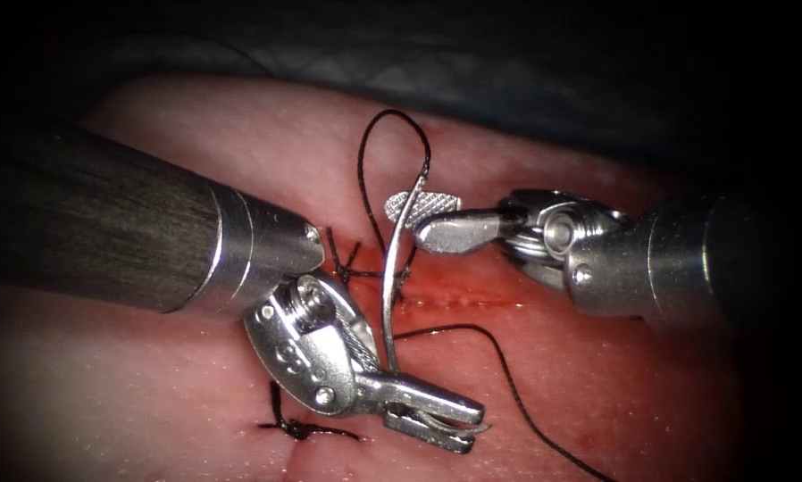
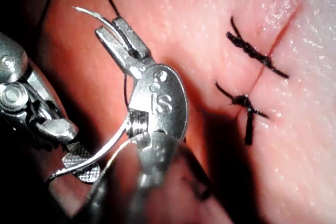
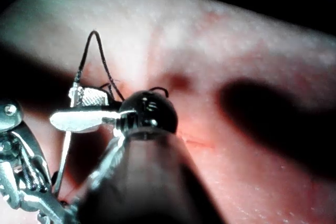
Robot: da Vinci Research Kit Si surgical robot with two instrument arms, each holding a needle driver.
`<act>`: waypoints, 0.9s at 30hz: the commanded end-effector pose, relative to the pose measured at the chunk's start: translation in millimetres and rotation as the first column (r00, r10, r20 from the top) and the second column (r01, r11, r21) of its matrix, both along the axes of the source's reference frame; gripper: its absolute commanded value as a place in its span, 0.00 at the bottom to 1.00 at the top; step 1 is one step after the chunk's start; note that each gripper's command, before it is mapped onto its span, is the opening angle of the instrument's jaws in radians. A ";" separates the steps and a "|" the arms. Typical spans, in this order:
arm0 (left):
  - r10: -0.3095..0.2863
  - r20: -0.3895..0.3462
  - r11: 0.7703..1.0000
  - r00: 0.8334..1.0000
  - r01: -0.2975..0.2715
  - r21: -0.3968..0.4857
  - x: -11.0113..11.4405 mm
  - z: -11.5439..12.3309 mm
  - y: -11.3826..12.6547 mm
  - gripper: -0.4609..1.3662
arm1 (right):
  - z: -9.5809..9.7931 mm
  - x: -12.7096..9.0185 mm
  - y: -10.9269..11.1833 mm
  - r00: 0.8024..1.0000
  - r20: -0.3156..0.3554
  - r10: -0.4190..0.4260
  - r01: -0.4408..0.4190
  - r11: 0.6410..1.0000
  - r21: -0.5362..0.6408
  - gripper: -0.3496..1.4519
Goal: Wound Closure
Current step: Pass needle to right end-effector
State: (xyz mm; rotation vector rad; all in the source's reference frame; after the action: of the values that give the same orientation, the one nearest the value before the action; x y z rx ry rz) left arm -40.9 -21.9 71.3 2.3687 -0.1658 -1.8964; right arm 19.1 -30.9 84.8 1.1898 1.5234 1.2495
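Left tool: the silver wristed needle driver of the left arm (image 1: 432, 418) is seen in the lower middle of the endoscope frame, on a dark shaft that enters from the left. Its jaws are closed on the curved steel needle (image 1: 390, 286), near the needle's pointed end; a small piece of the point is seen past the jaws in the left wrist view (image 2: 86, 12).

Right tool: the silver needle driver of the right arm (image 1: 419, 217) enters from the right of the endoscope frame. Its two jaws are parted, and the needle's upper part passes between them, near the end where the thread is attached. Whether the jaws press on the needle cannot be told surely; they seem to lie around it without closing.

Needle: it stands almost upright between the two tools, above the tissue, and is not seen inside the tissue.

Thread: the thin black suture thread (image 1: 392, 134) makes a loop above the right tool, and another part (image 1: 508, 375) runs to the lower right of the frame.

Tissue: the pale pink pork belly tissue (image 1: 240, 134) carries a cut wet with red fluid (image 1: 455, 290) at the centre.

Stitches: two black knotted stitches (image 1: 352, 263) (image 1: 298, 428) are placed left of the needle.
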 end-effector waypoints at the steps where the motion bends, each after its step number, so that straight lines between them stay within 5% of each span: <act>1: 0.000 0.001 1.000 1.000 0.000 0.000 0.0 0.0 0.0 0.06 | 0.0 0.1 -0.1 1.000 -0.005 0.001 -0.001 1.000 -0.001 0.89; 10: -0.002 0.000 1.000 1.000 0.002 0.002 -0.3 -0.1 0.1 0.06 | 0.5 1.5 -0.9 1.000 0.007 0.002 -0.002 1.000 -0.010 0.86; 27: -0.002 0.001 1.000 1.000 0.002 0.006 -0.3 -0.6 0.2 0.06 | 0.8 1.3 -1.4 0.999 0.032 -0.019 0.020 1.000 -0.013 0.63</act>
State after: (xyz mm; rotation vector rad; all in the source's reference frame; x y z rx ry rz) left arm -41.3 -21.8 70.8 2.3778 -0.1675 -1.9009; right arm 20.4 -32.3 85.6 1.1691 1.4925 1.2378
